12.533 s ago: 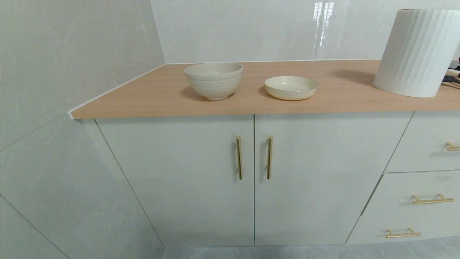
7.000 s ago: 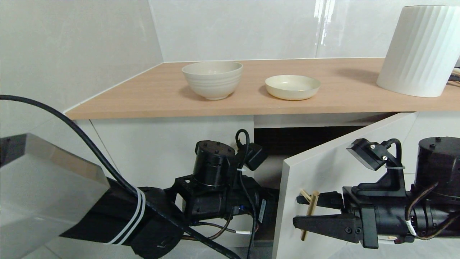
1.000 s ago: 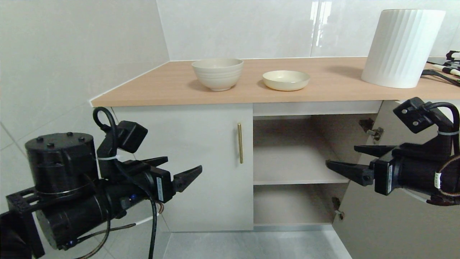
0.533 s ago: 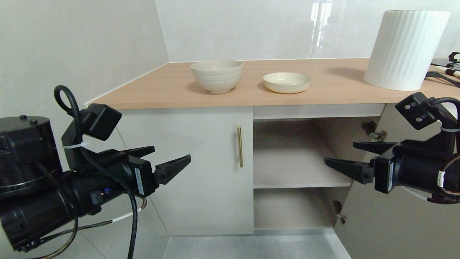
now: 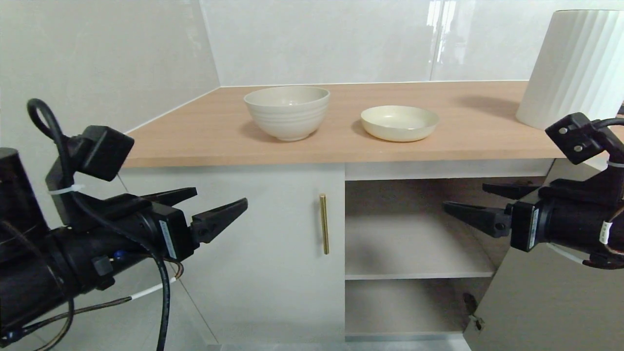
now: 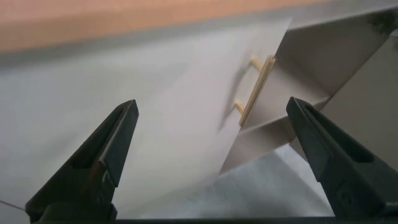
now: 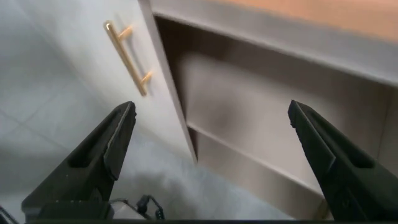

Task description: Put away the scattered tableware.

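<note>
Wooden countertop (image 5: 204,131) carries bowl (image 5: 286,111), shallow dish (image 5: 399,123), ribbed white container (image 5: 577,63).

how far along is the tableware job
Done: the right cabinet door is open, baring the shelf. In hand: nothing; left gripper and right gripper are open and empty. Left: bowl and dish sit on the countertop, not yet stored.

Cabinet door (image 5: 551,302) opened, right gripper (image 5: 463,195) freed

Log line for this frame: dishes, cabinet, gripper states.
bowl: on counter | dish: on counter, beside bowl | right cabinet door: open | left door: shut | left gripper: open, empty | right gripper: open, empty
</note>
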{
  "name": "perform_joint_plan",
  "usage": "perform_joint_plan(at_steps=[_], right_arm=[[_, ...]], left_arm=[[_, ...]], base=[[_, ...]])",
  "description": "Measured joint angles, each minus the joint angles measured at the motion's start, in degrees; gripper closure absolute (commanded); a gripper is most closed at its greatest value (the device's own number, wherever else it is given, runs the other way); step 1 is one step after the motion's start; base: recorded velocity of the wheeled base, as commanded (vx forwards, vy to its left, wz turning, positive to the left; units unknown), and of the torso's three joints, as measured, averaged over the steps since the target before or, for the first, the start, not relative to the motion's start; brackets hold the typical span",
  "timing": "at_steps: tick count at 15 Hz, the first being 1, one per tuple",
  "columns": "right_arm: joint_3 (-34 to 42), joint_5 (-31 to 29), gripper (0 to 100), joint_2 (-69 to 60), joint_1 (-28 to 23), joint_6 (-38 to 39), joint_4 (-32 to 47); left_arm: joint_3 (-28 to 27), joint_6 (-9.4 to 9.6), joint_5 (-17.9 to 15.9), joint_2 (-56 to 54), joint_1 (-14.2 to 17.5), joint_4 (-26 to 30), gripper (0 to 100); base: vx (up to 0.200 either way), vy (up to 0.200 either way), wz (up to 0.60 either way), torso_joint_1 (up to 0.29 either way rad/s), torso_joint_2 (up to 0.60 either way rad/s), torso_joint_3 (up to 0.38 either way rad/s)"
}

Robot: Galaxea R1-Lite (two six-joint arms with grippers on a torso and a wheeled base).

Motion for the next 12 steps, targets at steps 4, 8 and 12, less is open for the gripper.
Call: perform_joint_plan(at_steps=[4, 8, 12], right_arm=[[-1.26, -1.62, 0, -0.66, 0.77, 2.86, 0.16], [-1.45, -3.61, 0, -1.15, 1.85, 3.00, 0.09], [-1.43, -3.66, 0, -1.26, 2.01, 2.84, 0.11]], left_arm=[[-2.38, -0.02, -0.57, -4.11, -0.17, 6.41, 0], [-3.04, -0.05, -0.99, -5.60, -0.26, 6.85, 0], [-3.06, -0.05, -1.02, -5.67, -0.26, 6.91, 0]], base=[[0.000, 0.000, 0.00, 0.000, 0.00, 0.000], [0.000, 0.000, 0.00, 0.000, 0.00, 0.000], [0.000, 0.000, 0.00, 0.000, 0.00, 0.000]])
